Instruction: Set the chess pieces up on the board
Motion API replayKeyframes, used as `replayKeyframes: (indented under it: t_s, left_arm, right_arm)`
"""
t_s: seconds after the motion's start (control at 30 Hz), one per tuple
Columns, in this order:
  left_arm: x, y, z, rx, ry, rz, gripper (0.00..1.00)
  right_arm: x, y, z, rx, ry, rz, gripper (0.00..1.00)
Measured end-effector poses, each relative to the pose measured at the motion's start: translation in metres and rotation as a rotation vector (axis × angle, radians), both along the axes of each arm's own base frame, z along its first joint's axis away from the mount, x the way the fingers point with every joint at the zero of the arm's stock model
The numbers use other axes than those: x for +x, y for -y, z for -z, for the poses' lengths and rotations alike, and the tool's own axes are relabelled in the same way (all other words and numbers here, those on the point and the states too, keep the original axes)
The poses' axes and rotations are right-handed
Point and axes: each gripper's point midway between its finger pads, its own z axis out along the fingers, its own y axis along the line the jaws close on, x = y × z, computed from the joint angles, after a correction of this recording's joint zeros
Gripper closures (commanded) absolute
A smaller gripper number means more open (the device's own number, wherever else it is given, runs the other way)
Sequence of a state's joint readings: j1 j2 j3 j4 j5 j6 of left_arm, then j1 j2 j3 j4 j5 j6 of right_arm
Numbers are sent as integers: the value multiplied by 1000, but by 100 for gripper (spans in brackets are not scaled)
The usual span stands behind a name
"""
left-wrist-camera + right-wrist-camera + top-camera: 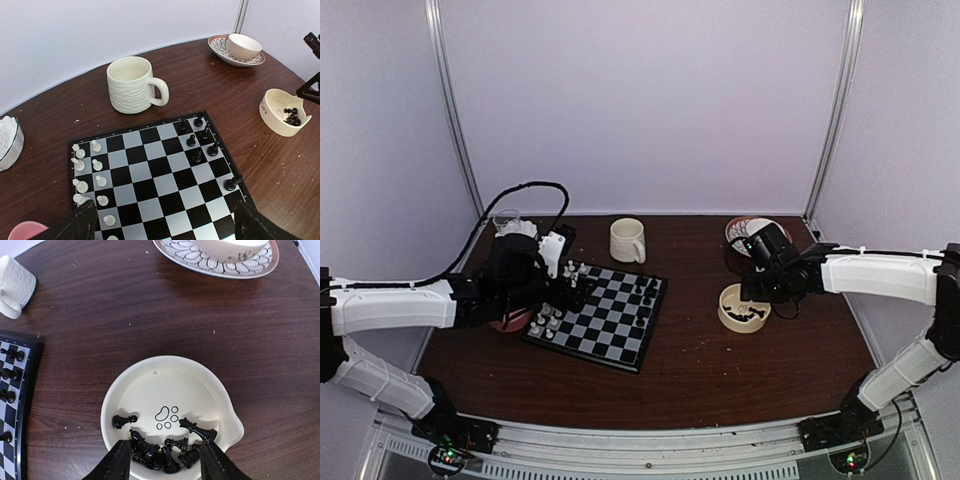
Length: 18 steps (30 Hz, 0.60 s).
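Hovering over the cream bowl (108, 405), my right gripper (162, 461) straddles, half spread, the black chess pieces (156, 456) heaped at its 6 o'clock, bound for the board (600, 312) at 9 o'clock, where my left gripper (165, 222) hangs spread wide.

Not much to read — a black paw print (166, 416) is drawn on the inner floor of the cream bowl (165, 380). On that bowl's outer wall, dark lettering (268, 108) — too blurred to make out.
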State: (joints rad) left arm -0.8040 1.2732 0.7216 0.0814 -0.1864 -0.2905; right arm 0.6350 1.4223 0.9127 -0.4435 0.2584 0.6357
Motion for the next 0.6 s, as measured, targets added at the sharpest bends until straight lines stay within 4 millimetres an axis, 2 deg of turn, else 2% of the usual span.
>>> replayKeyframes:
  t_s: [0.13, 0.43, 0.6]
  left_arm:
    - [-2, -1, -3, -9, 6, 3, 5]
    - [-5, 0, -6, -20, 9, 17, 5]
    - [-5, 1, -6, -22, 5, 23, 5]
  right_arm:
    - [-2, -1, 20, -11, -82, -2, 51]
    - [2, -11, 38, -8, -184, -8, 59]
    - [4, -15, 52, -24, -243, -14, 59]
